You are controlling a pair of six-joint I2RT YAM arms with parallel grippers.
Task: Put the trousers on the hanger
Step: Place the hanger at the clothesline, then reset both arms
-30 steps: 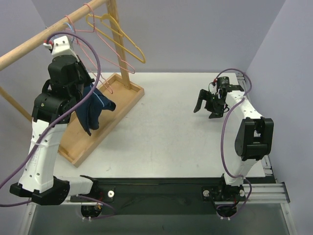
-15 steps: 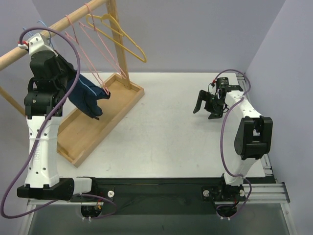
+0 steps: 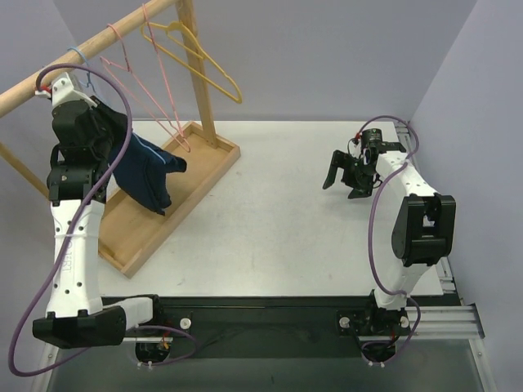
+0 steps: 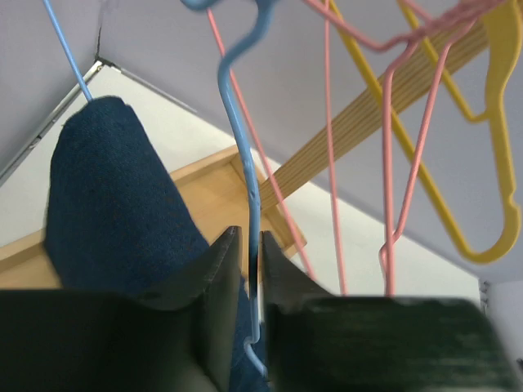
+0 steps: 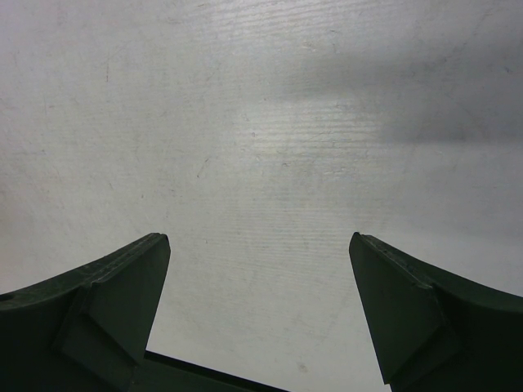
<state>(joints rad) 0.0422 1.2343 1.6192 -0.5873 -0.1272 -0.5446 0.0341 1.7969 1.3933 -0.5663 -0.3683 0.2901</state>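
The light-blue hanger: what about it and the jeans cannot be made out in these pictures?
- The hanger, lower bar: hidden by the trousers in the top view, by the left gripper in the left wrist view.
- Hook on the wooden rod: too small from the top, cut off by the upper edge at the wrist.
- Whether the jaws pinch the wire: gap too narrow to tell.

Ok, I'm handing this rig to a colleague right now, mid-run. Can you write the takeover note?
Left gripper: raised at the wooden rail, jaws almost closed around the hanger wire; whether it actually grips is unclear.
Right gripper: open, empty, above the table.
The trousers hang draped over the hanger, whose hook seems to be over the rail.
Done: trousers on the hanger.
Left: check that the hook sits on the rail, let go, draw the left arm away.
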